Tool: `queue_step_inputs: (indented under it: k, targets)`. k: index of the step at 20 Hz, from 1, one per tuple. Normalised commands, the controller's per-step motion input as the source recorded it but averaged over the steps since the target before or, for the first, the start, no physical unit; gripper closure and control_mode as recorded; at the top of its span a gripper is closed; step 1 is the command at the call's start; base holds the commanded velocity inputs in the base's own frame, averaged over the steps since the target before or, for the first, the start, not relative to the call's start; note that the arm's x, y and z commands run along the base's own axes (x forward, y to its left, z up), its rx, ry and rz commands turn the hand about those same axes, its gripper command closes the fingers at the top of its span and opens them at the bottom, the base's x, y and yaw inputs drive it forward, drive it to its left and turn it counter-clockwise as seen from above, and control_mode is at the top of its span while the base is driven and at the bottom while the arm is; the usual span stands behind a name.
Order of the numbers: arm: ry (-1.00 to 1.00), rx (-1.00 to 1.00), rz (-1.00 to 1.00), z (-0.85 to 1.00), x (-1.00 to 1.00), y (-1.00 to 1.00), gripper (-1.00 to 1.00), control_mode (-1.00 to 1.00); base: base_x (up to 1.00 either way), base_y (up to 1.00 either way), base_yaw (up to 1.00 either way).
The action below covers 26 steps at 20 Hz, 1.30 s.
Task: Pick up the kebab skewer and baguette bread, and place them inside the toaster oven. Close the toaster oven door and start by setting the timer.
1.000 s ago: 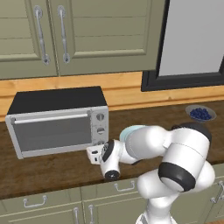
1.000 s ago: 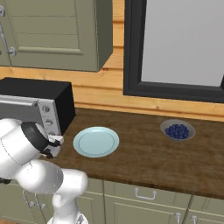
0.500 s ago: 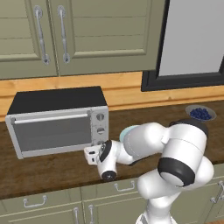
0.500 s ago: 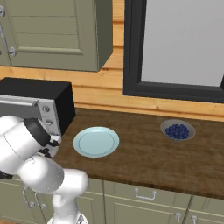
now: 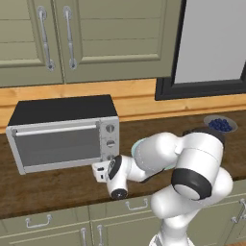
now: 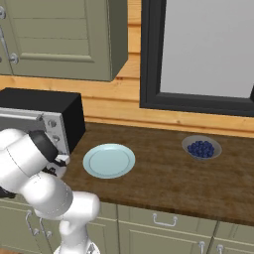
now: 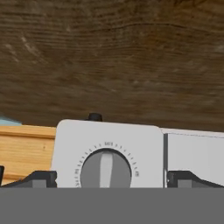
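The toaster oven (image 5: 62, 111) stands on the counter at the left, and its door (image 5: 57, 147) with the silver bar handle is shut. My gripper (image 5: 100, 171) hovers just in front of the lower end of the knob panel (image 5: 111, 137), also seen from the right (image 6: 59, 160). In the hand view, which is rolled upside down, a round dial with tick marks (image 7: 105, 169) sits between my two spread fingertips (image 7: 40, 178). The gripper (image 7: 111, 179) is open and holds nothing. The kebab skewer and baguette bread are out of view.
A light blue plate (image 6: 109, 160) lies on the dark wood counter right of the oven. A bowl of blueberries (image 6: 201, 148) sits further right. Wall cabinets hang above, and a dark-framed window is at the back right.
The hand has edged slightly left toward the oven's knob panel. The jaws stay open.
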Motion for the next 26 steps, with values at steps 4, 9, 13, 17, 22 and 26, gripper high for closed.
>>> queue_step_inputs:
  k: [4, 9, 13, 17, 22, 26]
  targets:
    - [0.00, 0.00, 0.00, 0.00, 0.03, -0.06, -1.00, -1.00, 0.00, 0.00, 0.00]
    - [0.00, 0.00, 0.00, 0.00, 0.03, -0.12, -1.00, -1.00, 0.00, 0.00, 0.00]
    - [0.00, 0.00, 0.00, 0.00, 0.09, -0.05, 1.00, -1.00, 0.00, 0.00, 0.00]
    - [0.00, 0.00, 0.00, 0.00, 0.08, -0.01, 1.00, -1.00, 0.00, 0.00, 0.00]
    - [0.00, 0.00, 0.00, 0.01, 0.00, 0.00, 1.00, -1.00, 0.00, 0.00, 0.00]
    - [0.00, 0.00, 0.00, 0.03, 0.01, 0.00, 1.00, -1.00, 0.00, 0.00, 0.00]
